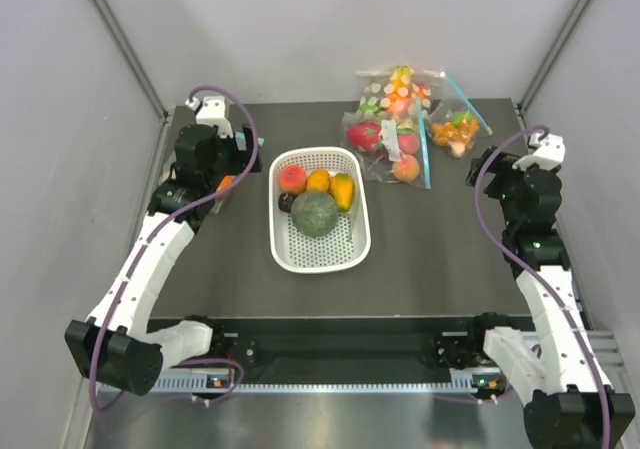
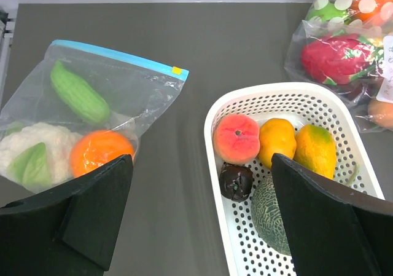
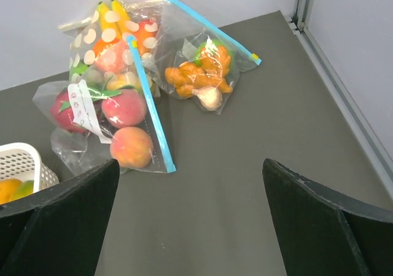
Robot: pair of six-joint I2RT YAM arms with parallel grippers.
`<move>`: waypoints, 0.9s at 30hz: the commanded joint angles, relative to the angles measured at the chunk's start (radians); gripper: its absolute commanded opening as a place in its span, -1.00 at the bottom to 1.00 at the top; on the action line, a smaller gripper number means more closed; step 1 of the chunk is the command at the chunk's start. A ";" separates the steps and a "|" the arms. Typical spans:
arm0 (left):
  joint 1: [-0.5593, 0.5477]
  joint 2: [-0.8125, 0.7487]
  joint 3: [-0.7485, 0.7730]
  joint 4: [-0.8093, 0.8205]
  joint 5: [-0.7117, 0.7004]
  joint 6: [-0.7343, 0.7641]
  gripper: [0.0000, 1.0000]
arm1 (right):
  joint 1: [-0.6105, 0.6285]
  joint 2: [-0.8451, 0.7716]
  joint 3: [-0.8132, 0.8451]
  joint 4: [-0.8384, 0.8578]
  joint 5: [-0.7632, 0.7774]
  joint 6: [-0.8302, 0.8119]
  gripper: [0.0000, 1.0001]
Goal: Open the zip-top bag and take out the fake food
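The zip-top bag lies flat on the tabletop, just left of the white basket, with the green vegetable, orange fruit and cauliflower piece inside it. The left fingers stand wide apart over the bag's near edge, holding nothing. The right fingers are spread wide and empty too, facing the other bags at the far right.

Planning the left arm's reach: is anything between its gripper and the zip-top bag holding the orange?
Nothing visible: the zip-top bag lies just ahead of the open left gripper, with the white basket off to the right.
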 commanded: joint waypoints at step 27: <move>0.046 0.440 0.137 0.159 -0.341 0.065 0.97 | -0.001 0.327 0.101 0.120 -0.360 0.045 0.99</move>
